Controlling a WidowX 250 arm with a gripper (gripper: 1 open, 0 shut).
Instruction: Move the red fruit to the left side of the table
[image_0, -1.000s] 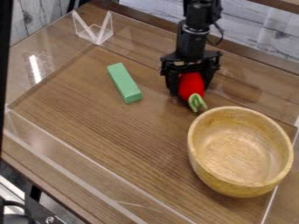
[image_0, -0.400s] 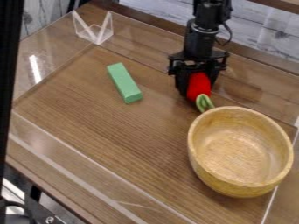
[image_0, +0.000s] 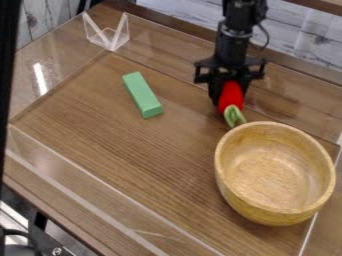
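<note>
Wood-grain table, clear-walled, seemingly beside pale plank wall.

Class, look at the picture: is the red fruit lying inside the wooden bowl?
No, the red fruit is outside the wooden bowl, just beyond its far rim, between the gripper's fingers.

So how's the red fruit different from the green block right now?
The red fruit is glossy and rounded, with a pale green leafy cap at its lower end; the green block is flat-sided and rectangular, one plain colour. The fruit sits between the jaws of the gripper, right by the wooden bowl; the block lies alone on the table, untouched, further left. The block looks somewhat longer. Both are small next to the bowl.
</note>
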